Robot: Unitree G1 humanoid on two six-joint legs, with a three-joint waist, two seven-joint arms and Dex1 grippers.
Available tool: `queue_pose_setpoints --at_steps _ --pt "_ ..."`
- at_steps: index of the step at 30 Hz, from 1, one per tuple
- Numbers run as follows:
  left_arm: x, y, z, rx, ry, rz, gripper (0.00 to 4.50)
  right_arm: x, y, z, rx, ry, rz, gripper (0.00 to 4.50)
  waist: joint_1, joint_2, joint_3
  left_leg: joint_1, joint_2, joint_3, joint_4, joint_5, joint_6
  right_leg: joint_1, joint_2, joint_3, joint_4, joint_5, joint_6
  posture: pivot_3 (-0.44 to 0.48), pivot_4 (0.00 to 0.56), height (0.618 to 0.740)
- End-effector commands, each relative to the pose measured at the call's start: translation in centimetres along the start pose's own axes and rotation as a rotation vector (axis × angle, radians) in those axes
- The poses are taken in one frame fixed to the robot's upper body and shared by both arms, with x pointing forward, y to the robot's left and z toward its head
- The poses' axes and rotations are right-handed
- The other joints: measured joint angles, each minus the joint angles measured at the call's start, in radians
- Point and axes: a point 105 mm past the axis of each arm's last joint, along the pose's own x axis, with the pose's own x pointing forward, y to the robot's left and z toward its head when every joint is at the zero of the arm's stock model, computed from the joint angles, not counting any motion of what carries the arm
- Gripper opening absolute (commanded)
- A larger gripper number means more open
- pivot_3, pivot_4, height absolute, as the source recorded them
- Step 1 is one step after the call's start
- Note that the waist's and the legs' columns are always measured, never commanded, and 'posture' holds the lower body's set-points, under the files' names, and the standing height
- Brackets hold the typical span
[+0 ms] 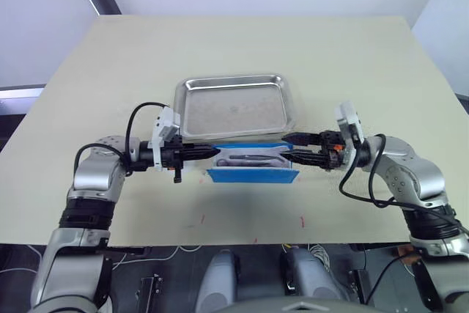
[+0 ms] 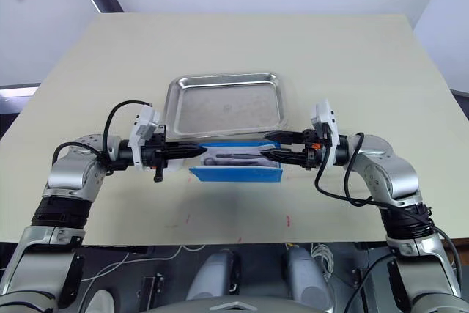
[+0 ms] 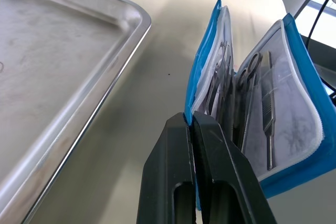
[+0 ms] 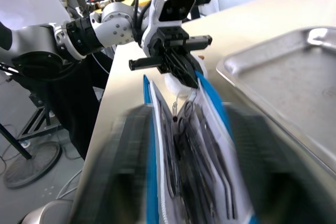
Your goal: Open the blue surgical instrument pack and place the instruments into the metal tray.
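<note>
Blue fabric instrument pack (image 1: 253, 166) hangs half-open between my arms, left fingers (image 3: 194, 182) clenched on its edge; right fingers are partly open, whether closing I cannot tell. If I tilt it, the slim silver instruments (image 3: 252, 93) could slide onto the counter (image 1: 366, 56), missing the shiny steel tray (image 1: 234, 105).

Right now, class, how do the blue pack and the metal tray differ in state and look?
The blue surgical instrument pack is soft fabric, spread open with the instruments inside; the metal tray is rigid shiny steel with none in it. The left gripper pinches the pack's edge; nothing touches the tray. Both are rectangular.
</note>
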Motion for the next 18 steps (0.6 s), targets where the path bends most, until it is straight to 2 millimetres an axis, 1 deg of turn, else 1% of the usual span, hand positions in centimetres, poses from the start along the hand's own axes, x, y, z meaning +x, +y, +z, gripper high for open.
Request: queue_pose_setpoints --at_steps 1,2,7,10,13,16,18 --pt "0.2 -0.2 -0.6 -0.007 0.020 -0.010 0.00 0.7 -0.1 0.1 -0.001 0.019 -0.019 0.48 0.000 0.000 0.000 0.000 0.000 0.000 0.000 0.000 0.000 0.000 0.000 0.000 0.000 0.000 0.000 0.000 0.150 0.740" --pt "0.2 -0.2 -0.6 -0.006 0.020 -0.009 0.00 0.7 0.1 -0.3 -0.001 0.044 -0.010 0.04 0.000 0.000 0.000 0.000 0.000 0.000 0.000 0.000 0.000 0.000 0.000 0.000 0.000 0.000 0.000 0.000 0.150 0.740" --pt "0.0 0.0 -0.8 0.002 0.026 0.018 0.00 0.6 1.3 -2.4 -0.006 0.152 0.053 0.04 0.000 0.000 0.000 0.000 0.000 0.000 0.000 0.000 0.000 0.000 0.000 0.000 0.000 0.000 0.000 0.000 0.150 0.740" --pt "0.0 0.3 -1.5 -0.009 0.064 0.042 0.00 0.4 2.6 -3.7 0.021 0.208 0.123 0.04 0.000 0.000 0.000 0.000 0.000 0.000 0.000 0.000 0.000 0.000 0.000 0.000 0.000 0.000 0.000 0.000 0.150 0.740" --pt "0.8 0.6 -2.2 -0.019 0.091 0.058 0.00 -0.1 4.1 -5.4 0.042 0.282 0.191 0.04 -0.001 0.000 0.000 0.000 0.000 0.000 0.000 0.000 0.000 0.000 0.000 0.000 0.000 0.000 0.000 0.000 0.150 0.740" --pt "1.5 1.1 -2.9 -0.025 0.118 0.079 0.00 -0.3 4.7 -6.5 0.036 0.316 0.226 0.04 -0.001 0.000 0.000 0.000 0.000 0.000 0.000 0.000 0.000 0.000 0.000 0.000 0.000 0.000 0.000 0.000 0.150 0.740" --pt "1.9 1.6 -3.2 -0.036 0.131 0.107 0.00 -0.3 4.8 -7.1 0.031 0.326 0.230 0.04 0.001 0.000 -0.001 0.001 0.000 0.000 0.000 0.000 0.000 0.000 0.000 0.000 0.000 0.000 0.000 0.000 0.150 0.740"
